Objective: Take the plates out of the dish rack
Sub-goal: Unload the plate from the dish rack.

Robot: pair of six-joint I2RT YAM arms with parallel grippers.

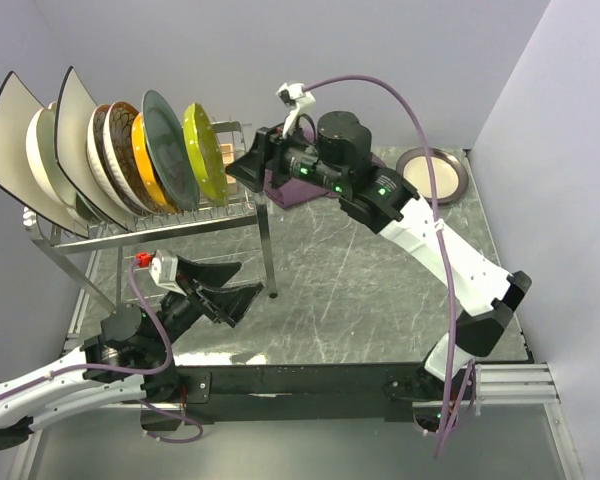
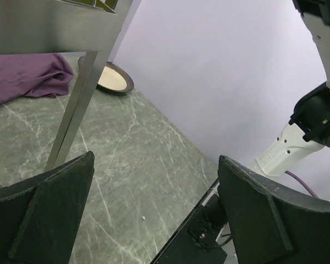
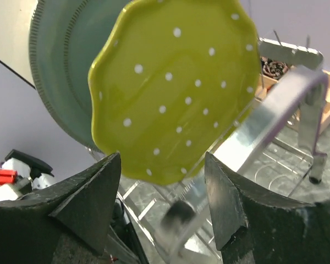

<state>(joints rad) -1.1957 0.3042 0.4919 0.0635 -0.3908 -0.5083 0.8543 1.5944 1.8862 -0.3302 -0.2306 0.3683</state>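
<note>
No readable text or labels anywhere

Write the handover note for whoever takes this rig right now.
Left claw: open, empty, low by the dish rack front leg.
Right claw: open, jaws just short of the lime dotted plate edge at the rack's right end; no grip yet.
Done: one cream plate lies on the table, far right.
Left: the lime plate and the other plates standing in the rack's upper tier.

teal plate (image 3: 60,71) mostly behind dotted lime plate (image 3: 176,88), dish rack rail (image 3: 264,120) blurred
</note>
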